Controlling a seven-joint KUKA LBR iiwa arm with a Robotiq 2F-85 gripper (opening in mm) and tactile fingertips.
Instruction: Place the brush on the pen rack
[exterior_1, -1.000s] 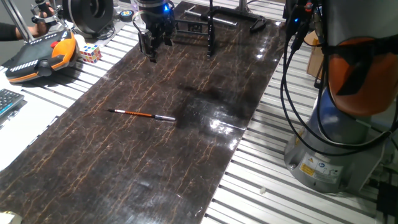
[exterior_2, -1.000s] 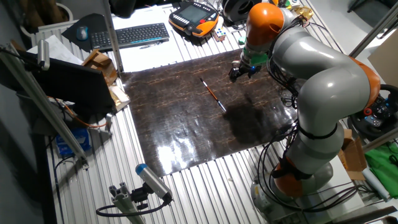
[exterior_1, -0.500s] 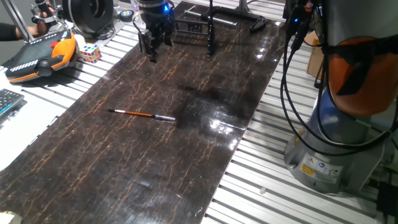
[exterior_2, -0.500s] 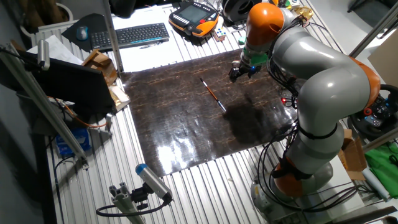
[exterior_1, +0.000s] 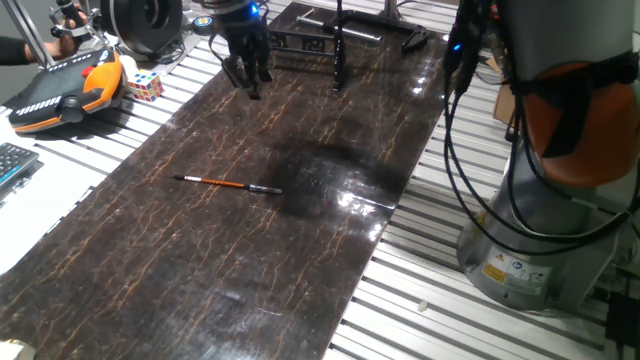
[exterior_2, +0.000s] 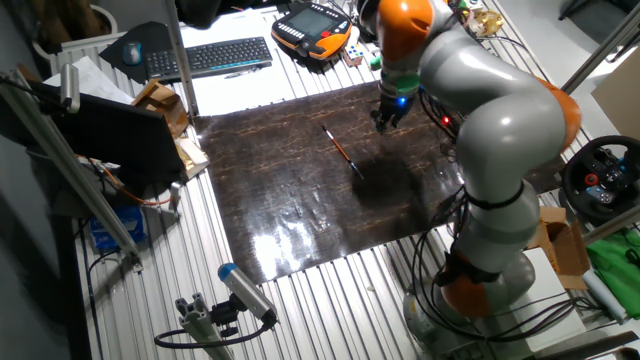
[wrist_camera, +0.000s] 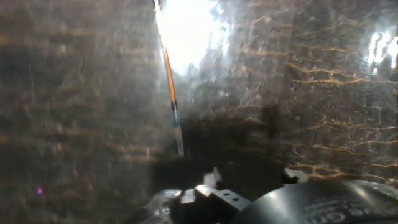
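Note:
The brush (exterior_1: 228, 185) lies flat on the dark marbled mat, dark tip to the left, silvery end to the right. It also shows in the other fixed view (exterior_2: 341, 152) and, blurred, in the hand view (wrist_camera: 171, 93). My gripper (exterior_1: 247, 78) hangs above the mat's far end, well behind the brush, with its fingers apart and nothing between them; it also shows in the other fixed view (exterior_2: 383, 120). The pen rack (exterior_1: 339, 45) stands at the mat's far edge, just right of the gripper. My arm hides it in the other fixed view.
A big black spool (exterior_1: 140, 22), a Rubik's cube (exterior_1: 143, 85) and an orange-and-black pendant (exterior_1: 65, 95) sit left of the mat. The robot base (exterior_1: 540, 240) and hanging cables (exterior_1: 455, 120) stand on the right. A keyboard (exterior_2: 210, 55) lies left of the mat.
The arm has swung and turned; the gripper has turned in place above the mat's far end. The brush has not moved.

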